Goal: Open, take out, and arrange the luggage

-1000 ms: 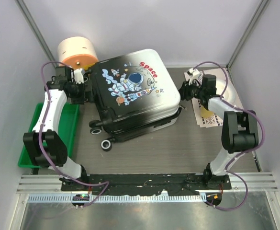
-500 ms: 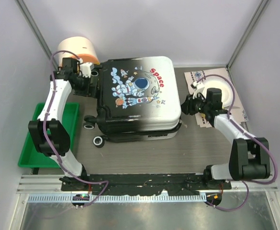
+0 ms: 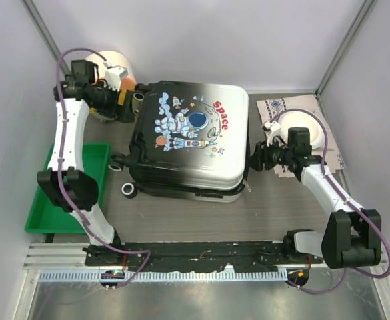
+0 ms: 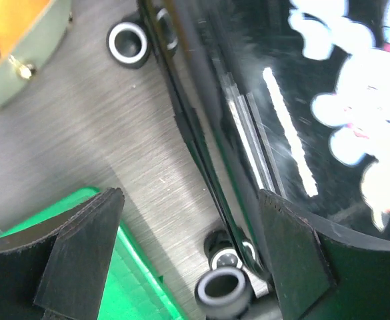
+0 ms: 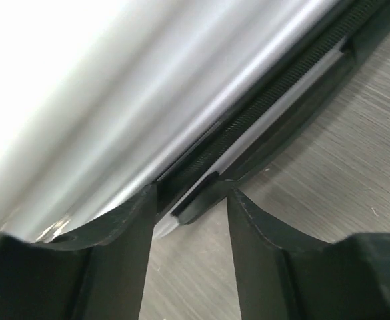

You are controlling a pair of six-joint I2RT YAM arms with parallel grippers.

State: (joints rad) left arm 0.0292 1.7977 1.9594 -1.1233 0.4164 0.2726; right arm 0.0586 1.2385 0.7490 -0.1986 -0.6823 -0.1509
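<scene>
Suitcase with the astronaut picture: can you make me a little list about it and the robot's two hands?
suitcase: small hard-shell white-to-black suitcase with astronaut print, lying flat, picture side up, lid down
wheels: black wheels, on the suitcase's left end
left hand: open, at the suitcase's far-left corner, holding nothing
right hand: open, close against the suitcase's right side by the zipper seam
neighbours: green plastic tray on the left; cream-and-orange cylinder behind the left arm
</scene>
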